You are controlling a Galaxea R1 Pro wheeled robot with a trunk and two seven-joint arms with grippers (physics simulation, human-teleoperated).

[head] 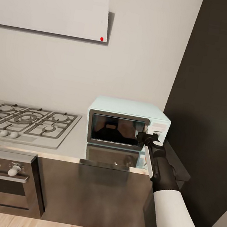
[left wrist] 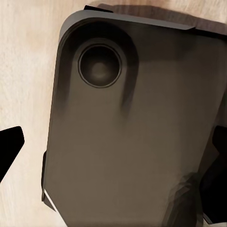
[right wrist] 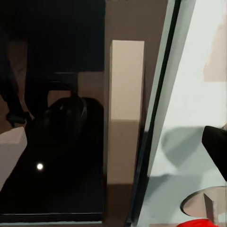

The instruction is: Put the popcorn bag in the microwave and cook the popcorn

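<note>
Mint-blue microwave (head: 126, 125) on steel-like countertop (head: 75, 140), door shut; your right gripper (head: 144, 137) at door's right edge, finger spread not discernible. Popcorn bag location unknown; judge it light, soft, crushable, so pinch rolled rim. Left gripper state unclear.

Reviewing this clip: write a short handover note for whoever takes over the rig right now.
Right claw: at the right edge of the dark glass door of the pale mint-blue microwave; open or shut cannot be told.
Left claw: its wrist view looks down on the robot's dark base over light wood floor.
Microwave door looks shut, on the reflective grey countertop beside the grey gas hob.
Popcorn bag: possibly inside; the glass is too dark to tell.
Left: confirm the bag's place, heat.
</note>
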